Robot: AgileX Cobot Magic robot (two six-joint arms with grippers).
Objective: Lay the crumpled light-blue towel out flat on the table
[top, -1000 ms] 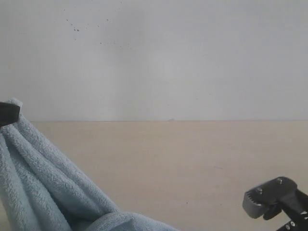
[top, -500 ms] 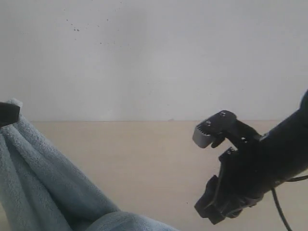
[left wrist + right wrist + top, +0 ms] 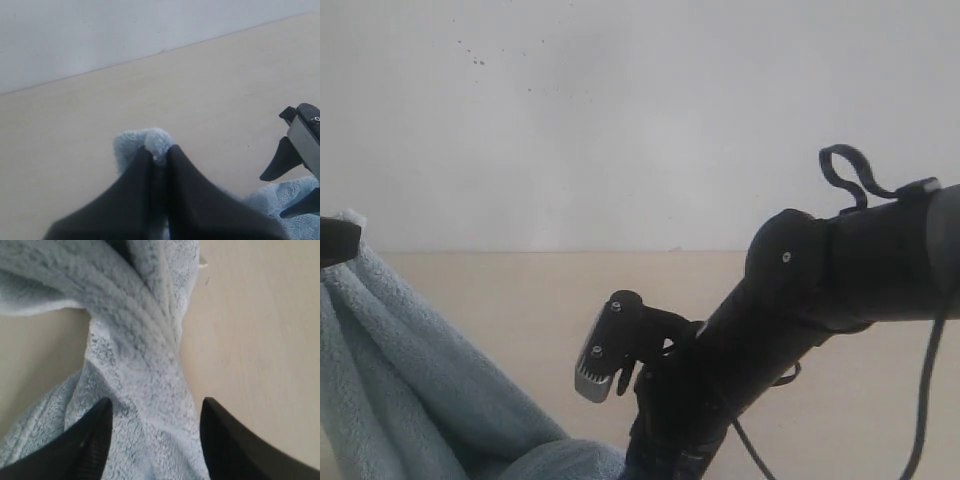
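While your left gripper [image 3: 159,154] pinches one towel [image 3: 410,370] corner up off the table [image 3: 520,290], it hangs twisted and bunched, so spreading is barely begun. Your right gripper [image 3: 156,407] hangs open astride the twist, gripping nothing; a second corner is needed.

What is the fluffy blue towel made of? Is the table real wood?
The towel looks like soft terry cloth, maybe cotton: fuzzy loops, thick floppy folds. The table looks like smooth, matte, pale beige wood or wood-look board, with faint streaks and no shine. Real wood or not, I cannot tell.
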